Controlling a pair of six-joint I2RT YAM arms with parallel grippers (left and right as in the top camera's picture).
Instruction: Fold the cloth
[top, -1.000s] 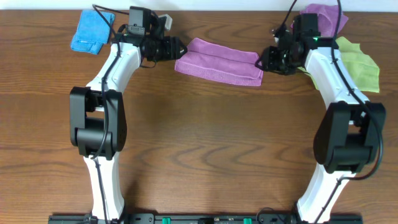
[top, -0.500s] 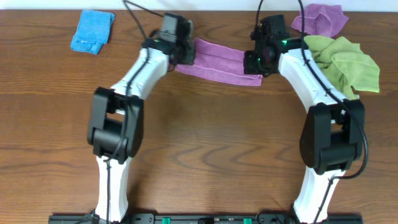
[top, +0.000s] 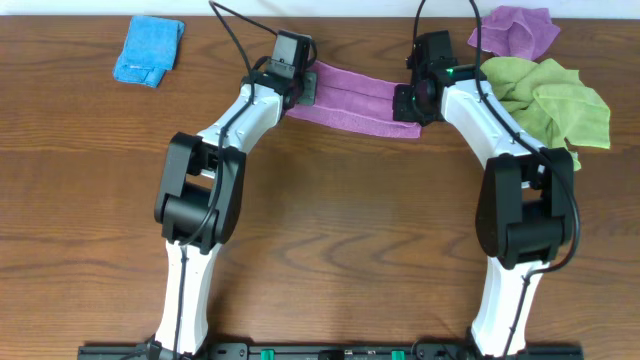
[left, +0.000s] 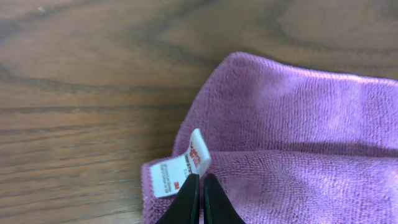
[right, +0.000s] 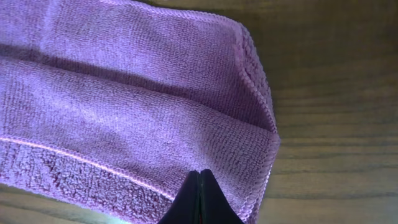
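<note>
We see white shells on the long links of the left arm and right arm, with bulky black housings at the joints. Thin black cables trail from both wrists. A small green light glows on the right one. The left pincer and right pincer have black fingers that taper to narrow tips.

purple cloth, fingers together; wooden table

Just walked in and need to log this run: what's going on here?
Two robot arms are working on the purple cloth, which lies folded into a long strip. The left hand is down at the end with the white tag, and the right hand is at the opposite end. Both hands look shut; whether they are pinching fabric is unclear.
</note>
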